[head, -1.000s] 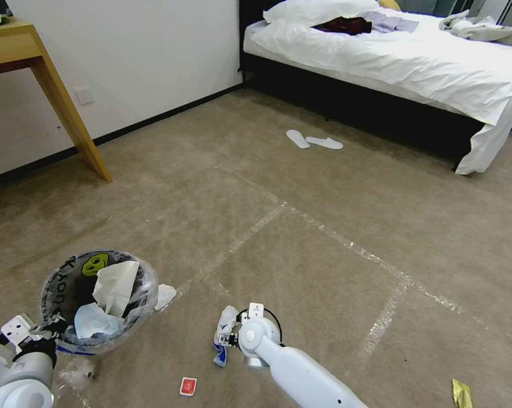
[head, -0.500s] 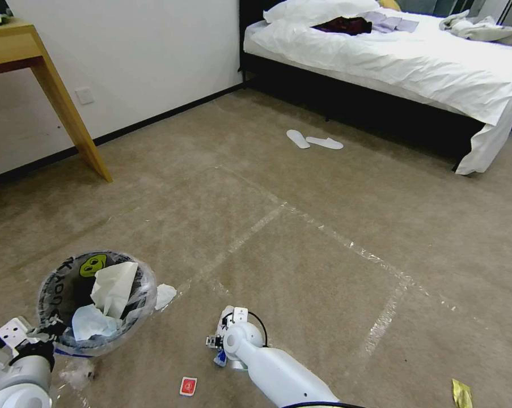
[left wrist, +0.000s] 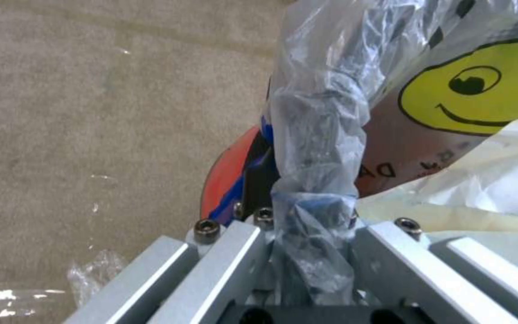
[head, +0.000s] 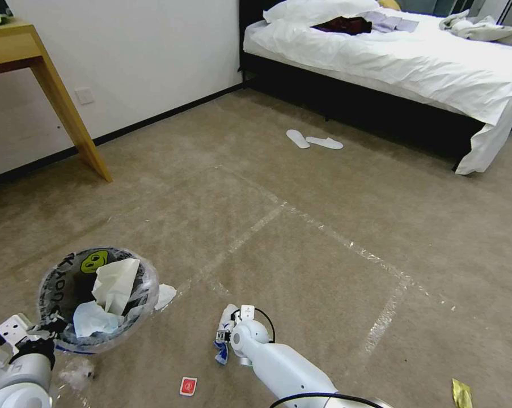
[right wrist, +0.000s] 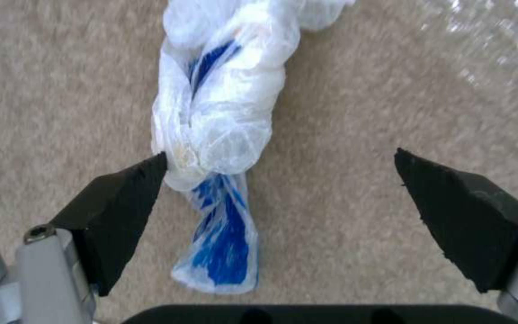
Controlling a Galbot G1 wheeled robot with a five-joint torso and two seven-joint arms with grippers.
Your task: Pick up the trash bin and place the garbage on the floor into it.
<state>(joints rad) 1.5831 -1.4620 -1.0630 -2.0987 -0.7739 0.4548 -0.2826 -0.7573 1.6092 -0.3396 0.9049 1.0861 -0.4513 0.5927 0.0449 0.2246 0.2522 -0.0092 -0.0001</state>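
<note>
Fingers of the right gripper (right wrist: 280,180) stand wide apart just above the beige-brown short-pile carpet floor (head: 335,215), holding nothing; one black pad (right wrist: 121,211) touches the edge of a twisted white-and-blue plastic wrapper (right wrist: 217,144), which lies off-centre in the gap, well apart from the other pad. Fingers of the left gripper (left wrist: 313,252) are closed on the black rim of the small round red trash bin (head: 97,294), pinching its clear crinkly plastic liner (left wrist: 319,135) along with it, so the bin sits at the fingertips with its yellow smiley sticker (left wrist: 481,94) just beyond them. Inside the bin, past the left fingers, rest a crumpled white tissue (head: 115,283) and a light-blue mask (head: 91,318). On the floor, a small white paper scrap (head: 165,295) lies just beside the bin on the side facing the right fingers, a flat red wrapper (head: 187,386) lies near the right fingers, and a yellow wrapper (head: 461,393) lies well apart from both. By my reading, the step in hand is collecting the twisted wrapper with the bin already secured. The next move would seem to call for centring the right fingers over the wrapper before closing, since a squeeze from here might nudge it aside.
</note>
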